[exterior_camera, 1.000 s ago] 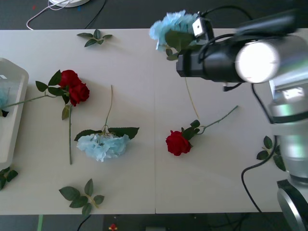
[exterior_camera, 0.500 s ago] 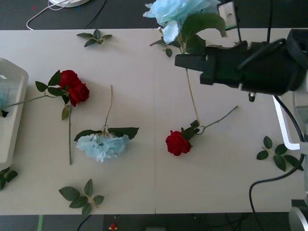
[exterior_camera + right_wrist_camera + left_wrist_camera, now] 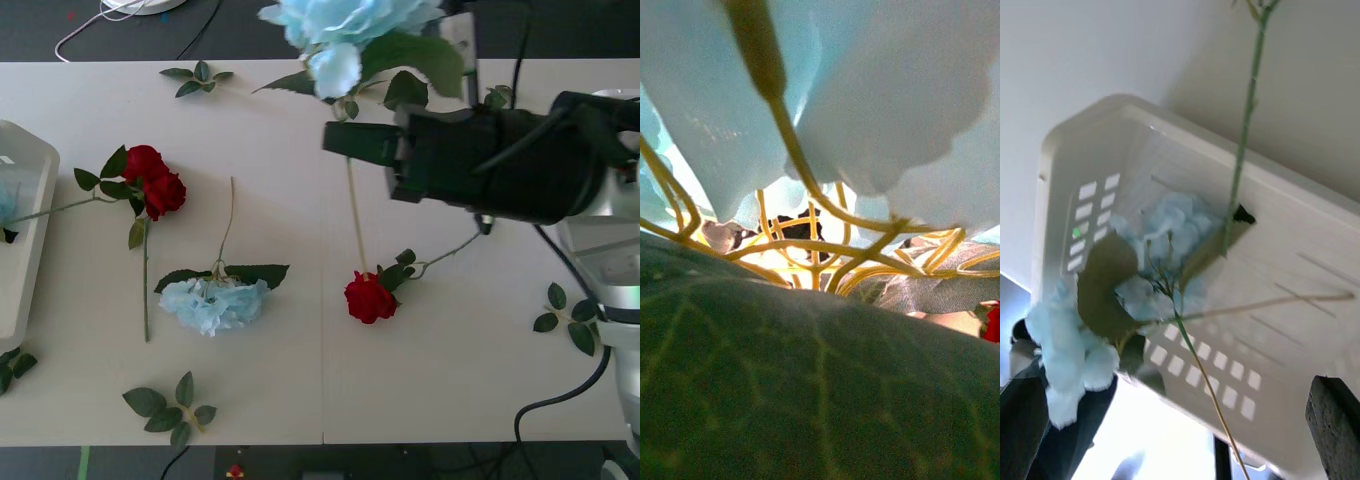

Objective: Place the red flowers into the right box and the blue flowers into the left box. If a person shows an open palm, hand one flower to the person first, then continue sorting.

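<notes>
My right gripper (image 3: 350, 142) is shut on the stem of a blue flower (image 3: 335, 30) and holds it high over the table's far middle, the thin stem hanging down below it. Its petals (image 3: 887, 97) and a broad leaf (image 3: 812, 390) press close against the right wrist view. Another blue flower (image 3: 213, 303) lies on the table left of centre. Two red flowers (image 3: 155, 182) lie at the left and one red flower (image 3: 370, 297) at the centre. The left box (image 3: 25, 250) (image 3: 1067, 135) holds blue flowers (image 3: 1169, 240). My left gripper (image 3: 1180, 427) hangs open above it. The right box is mostly hidden behind my right arm.
Loose green leaf sprigs lie at the far left (image 3: 198, 78), the near left (image 3: 172, 405), the left edge (image 3: 10, 366) and the right (image 3: 565, 320). A white cable (image 3: 100, 20) lies beyond the table's far edge. One rose stem (image 3: 45, 211) reaches over the tray's rim.
My right arm has swung left across the table with the blue flower and lifted it; the flower head now looms larger at the top. The flowers on the table have not moved.
</notes>
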Tool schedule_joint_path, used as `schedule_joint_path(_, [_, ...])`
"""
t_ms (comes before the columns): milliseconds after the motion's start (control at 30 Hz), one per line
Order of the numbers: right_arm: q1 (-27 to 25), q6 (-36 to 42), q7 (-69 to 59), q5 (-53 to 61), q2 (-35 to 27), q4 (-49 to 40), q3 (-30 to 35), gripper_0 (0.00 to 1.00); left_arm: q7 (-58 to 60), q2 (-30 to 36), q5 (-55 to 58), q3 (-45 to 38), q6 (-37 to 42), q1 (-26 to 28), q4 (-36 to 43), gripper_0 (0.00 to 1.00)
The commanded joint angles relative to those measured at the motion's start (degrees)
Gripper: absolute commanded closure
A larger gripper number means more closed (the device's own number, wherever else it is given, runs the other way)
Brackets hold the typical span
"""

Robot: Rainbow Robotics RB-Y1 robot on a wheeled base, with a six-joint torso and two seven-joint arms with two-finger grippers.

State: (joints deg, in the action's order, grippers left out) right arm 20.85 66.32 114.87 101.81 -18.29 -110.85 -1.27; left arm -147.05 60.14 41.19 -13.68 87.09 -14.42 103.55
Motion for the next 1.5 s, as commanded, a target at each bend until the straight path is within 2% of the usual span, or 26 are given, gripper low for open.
schedule_joint_path(33, [-0.5, -3.5, 2.8, 1.0, -1.3, -2.4, -3.3, 1.0, -3.1, -4.2, -2.9, 4.2, -3.3, -7.2, -4.7, 0.0])
schedule_joint_path(200, [-0.5, -4.9, 3.0, 1.0, -1.2, -2.4, -4.4, 1.0, -6.1, -7.8, -5.1, 8.0, -9.8, -10.8, -10.5, 0.0])
schedule_joint_path(333, [-0.5, -4.9, 3.2, 1.0, -1.3, -2.4, -4.4, 1.0, -6.1, -9.6, -4.9, 8.5, -10.6, -12.8, -11.5, 0.0])
schedule_joint_path(433, [-0.5, -4.9, 3.3, 1.0, -1.2, -2.4, -4.4, 1.0, -5.7, -10.0, -2.4, 8.1, -7.4, -14.6, -10.6, 0.0])
schedule_joint_path(633, [-0.5, -4.9, 3.6, 1.0, -1.2, -2.4, -4.4, 1.0, -3.0, -10.0, 8.6, 1.8, 6.5, -17.9, -4.1, 0.0])
schedule_joint_path(667, [-0.5, -4.9, 3.6, 1.0, -1.2, -2.4, -4.4, 1.0, -3.0, -10.0, 8.6, 1.8, 6.5, -17.9, -4.1, 0.0])
schedule_joint_path(833, [-0.5, -4.9, 3.6, 0.9, -1.3, -2.4, -4.4, 1.0, 10.7, -10.0, 24.5, -2.1, 14.6, -19.9, 1.3, 0.0])
schedule_joint_path(967, [-0.5, -4.9, 3.7, 0.9, -1.2, -2.4, -4.4, 1.0, 20.0, -10.5, 34.8, -2.9, 14.4, -21.3, 2.3, 0.0])
schedule_joint_path(1200, [-0.5, -4.9, 3.8, 0.9, -1.2, -2.4, -4.4, 1.0, 36.3, -12.4, 58.3, -1.4, 9.9, -21.9, -2.6, 0.0])
schedule_joint_path(1367, [-0.5, -4.9, 3.8, 0.9, -1.3, -2.4, -4.5, 1.0, 41.4, -14.6, 63.7, 0.9, 8.6, -21.8, -4.7, 0.0])
schedule_joint_path(1500, [-0.5, -4.9, 3.9, 0.9, -1.2, -2.4, -4.5, 1.0, 46.9, -16.7, 67.4, 5.9, 8.2, -21.9, -7.7, 0.0])
